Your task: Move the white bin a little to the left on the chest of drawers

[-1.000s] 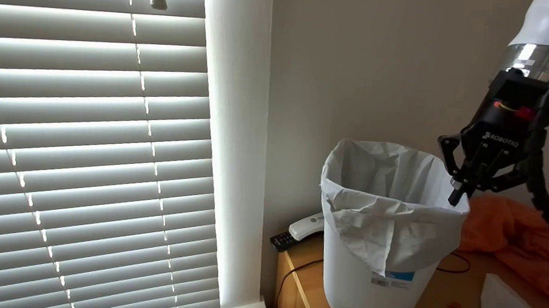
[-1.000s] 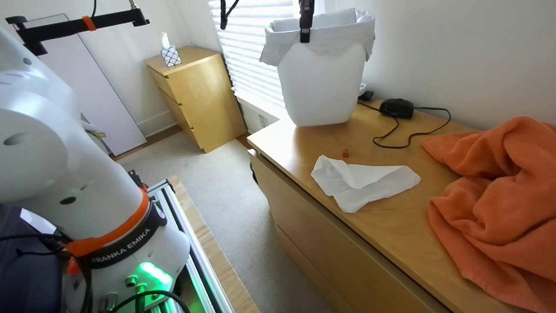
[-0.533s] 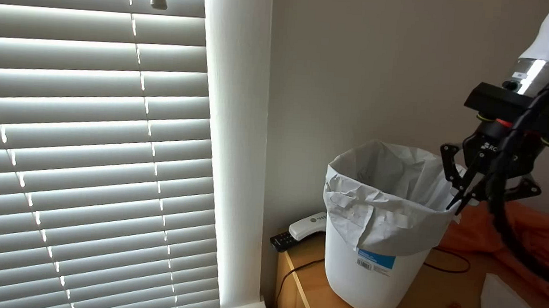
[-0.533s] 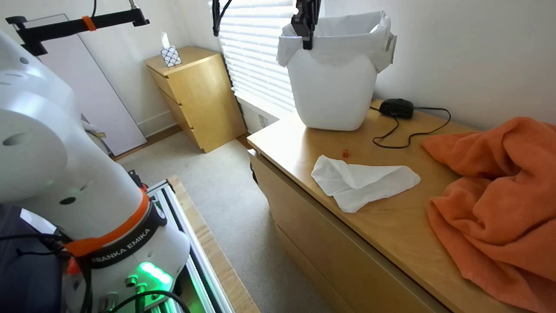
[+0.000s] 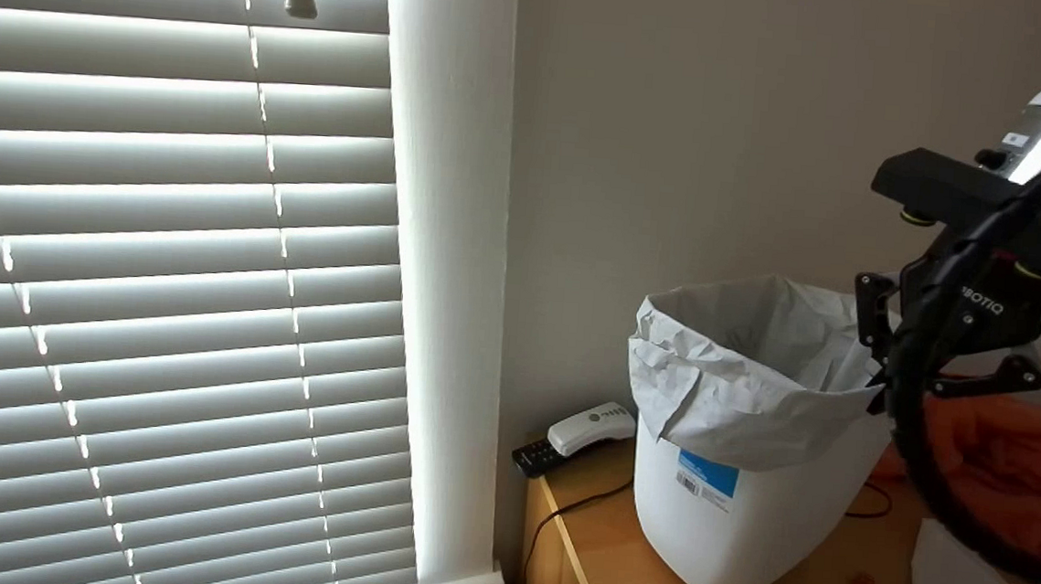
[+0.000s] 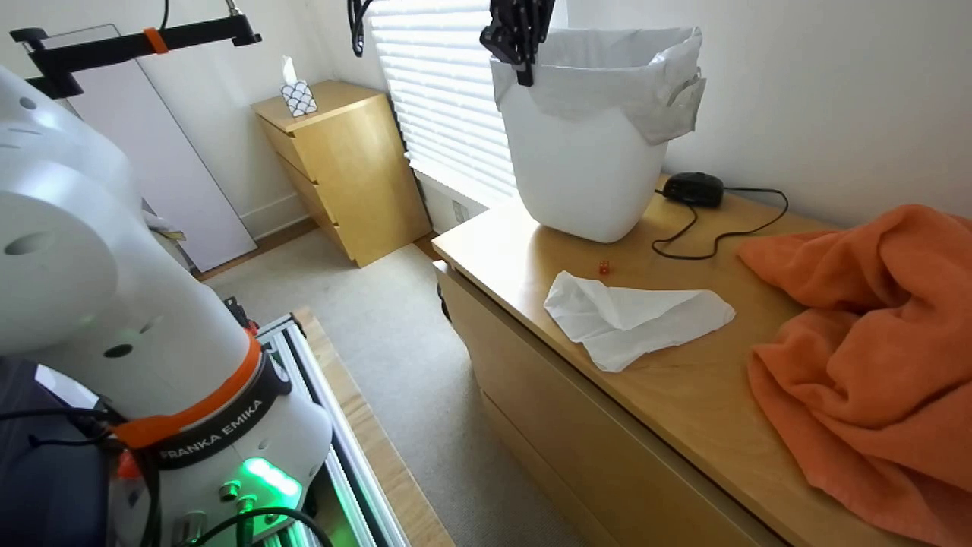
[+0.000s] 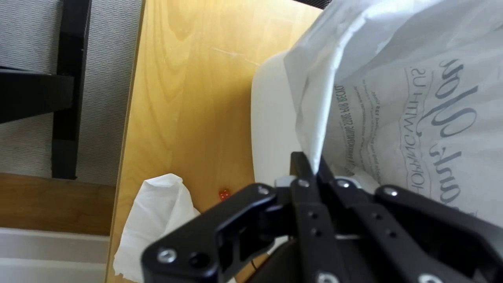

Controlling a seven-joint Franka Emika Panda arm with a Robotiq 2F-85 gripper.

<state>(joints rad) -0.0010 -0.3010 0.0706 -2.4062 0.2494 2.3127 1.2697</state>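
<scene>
The white bin (image 5: 769, 538), with a crinkled white liner (image 5: 750, 409) over its rim and a blue label (image 5: 707, 475), stands on the chest of drawers (image 5: 590, 544) near its end. In an exterior view the bin (image 6: 581, 159) looks turned or slightly tilted; I cannot tell whether its whole base touches the wood (image 6: 493, 239). In the wrist view my gripper (image 7: 308, 163) is shut on the bin's rim, one finger inside and one outside, pinching the liner. The gripper shows at the rim in both exterior views (image 5: 878, 390) (image 6: 524, 74), partly hidden by a cable in one.
A white-and-black device (image 5: 592, 427) and black remote (image 5: 536, 458) lie by the wall. A black box with a cord (image 6: 693, 188) lies beside the bin. A white tissue (image 6: 638, 311), red die (image 6: 604, 267) and orange cloth (image 6: 858, 334) are on the top.
The bin has shifted to the right in both exterior views and turned, showing more of its blue label. The gripper and arm have moved and rotated with it, holding the rim.
</scene>
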